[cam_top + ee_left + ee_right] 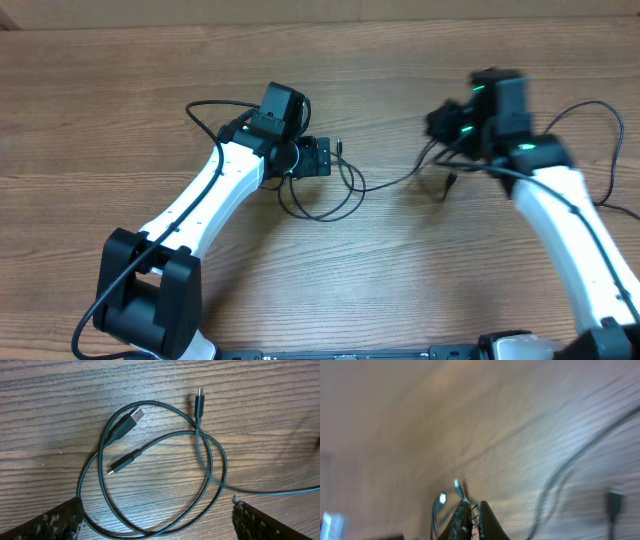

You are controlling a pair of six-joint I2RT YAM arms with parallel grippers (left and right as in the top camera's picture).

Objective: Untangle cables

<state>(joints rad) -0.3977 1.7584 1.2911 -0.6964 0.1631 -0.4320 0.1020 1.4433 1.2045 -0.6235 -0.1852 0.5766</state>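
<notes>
Currently cables (125,425) are lying looped on the counter (50,400) below the wide-spread left pincer (156,512); right pincer (472,505) is gripping one strand at right. Risk: pulling there may be tightening the crossings into a knot.

L fingers (50,522) spread, R fingers (491,524) pinched

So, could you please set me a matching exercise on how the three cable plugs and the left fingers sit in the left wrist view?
Things:
1. wide plug
2. small middle plug
3. top plug
4. left fingers

Places or states:
A. at the bottom corners
B. tip pointing straight up
C. tip pointing lower left
D. tip pointing upper right

Pairs: 1-D, 2-C, 3-B, 4-A.
</notes>
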